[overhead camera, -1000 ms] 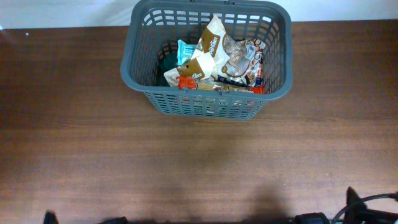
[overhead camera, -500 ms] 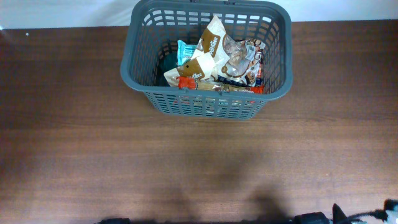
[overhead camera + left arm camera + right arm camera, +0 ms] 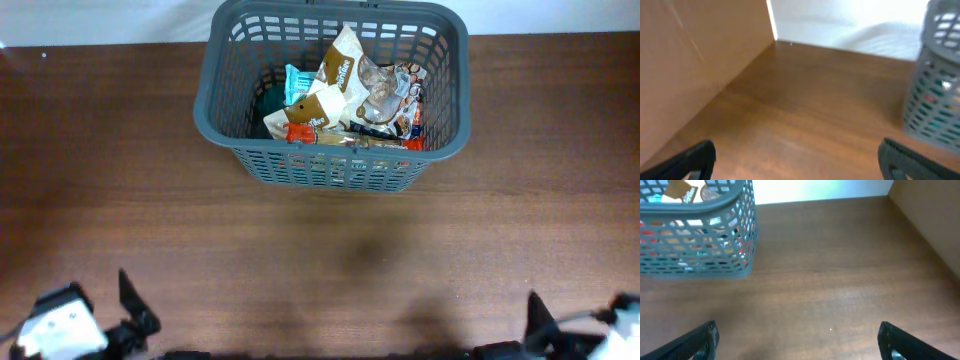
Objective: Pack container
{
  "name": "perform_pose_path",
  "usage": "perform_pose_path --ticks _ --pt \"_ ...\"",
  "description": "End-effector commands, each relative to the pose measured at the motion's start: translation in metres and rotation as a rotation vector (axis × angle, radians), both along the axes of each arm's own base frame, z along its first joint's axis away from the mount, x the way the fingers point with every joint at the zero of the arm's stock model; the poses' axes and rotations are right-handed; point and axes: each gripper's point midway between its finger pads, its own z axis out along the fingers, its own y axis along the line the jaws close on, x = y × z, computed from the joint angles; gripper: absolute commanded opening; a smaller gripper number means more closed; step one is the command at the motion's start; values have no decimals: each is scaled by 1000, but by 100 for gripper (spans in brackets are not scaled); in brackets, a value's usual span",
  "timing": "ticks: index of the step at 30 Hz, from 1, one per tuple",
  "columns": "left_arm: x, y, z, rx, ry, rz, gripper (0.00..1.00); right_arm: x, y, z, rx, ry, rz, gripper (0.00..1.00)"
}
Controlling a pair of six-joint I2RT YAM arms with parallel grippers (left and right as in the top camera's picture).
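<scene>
Status: container [image 3: 330,168] sits at the far centre of the counter [image 3: 320,260], upright. It holds a heap of snack packets [image 3: 345,95], mostly on its middle and right side. No loose packets show anywhere on the counter in any view.

Left end effector [image 3: 797,162]: fingers wide apart, nothing between them, high at the near-left edge. Its wrist view has the container's slotted wall off to the right, well apart.

Right end effector [image 3: 797,340]: fingers also wide apart and empty, at the near-right edge. The container is at the upper left of its wrist view, well apart too.

Step, as I read it: packing looks finished, or close to it. Both arms are near the front edge and both are moving. The next move calls for little. Check that no item is left outside the frame. If one is, it means a long reach forward to the container, clearing the thick rim before release. Otherwise keep the arms clear.

Delta vs 1.0 s ago: the container and the packets haven't shifted. The left arm was barely a sliver at the bottom edge and now its white body and a dark finger are in the overhead. The right arm also shows more at the bottom right.
</scene>
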Motion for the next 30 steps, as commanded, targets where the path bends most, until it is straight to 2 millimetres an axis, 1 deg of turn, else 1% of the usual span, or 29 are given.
perform_pose_path --ticks 1,4,6,8,10,11,13,15,19,21,22,26,28,30 --pt "27 10 -25 30 19 72 99 33 10 -31 15 51 25 99" --pt "54 6 -32 17 -46 56 99 62 19 -55 34 56 54 99" --pt "74 -2 -32 -4 -111 17 99 80 21 -69 41 44 49 99" --pt "91 -9 -31 -22 -182 -23 99 97 23 -84 100 26 14 99" --pt "102 -12 -35 -28 -217 -36 99 109 23 -91 110 2 4 99" --pt "107 -12 -43 -28 -220 -36 99 112 23 -94 130 -6 -8 99" --pt "114 -13 -60 -28 -203 -36 99 120 22 -105 204 -16 -63 99" --pt "119 -13 -82 -37 -177 -32 99 125 21 -126 279 -3 -119 99" --pt "131 -17 -93 -112 -250 -33 99 132 17 -169 312 35 -182 99" --pt "133 -17 -102 -148 -259 -21 99 135 15 -187 302 37 -196 99" --pt "134 -17 -111 -149 -245 -19 99 137 14 -195 297 34 -202 99" --pt "134 -15 -146 -152 -183 2 99 142 11 -214 284 22 -213 99" --pt "134 -15 -160 -189 -185 18 99 143 11 -224 249 29 -193 99" --pt "134 -15 -173 -190 -171 19 99 140 10 -233 235 47 -197 99"
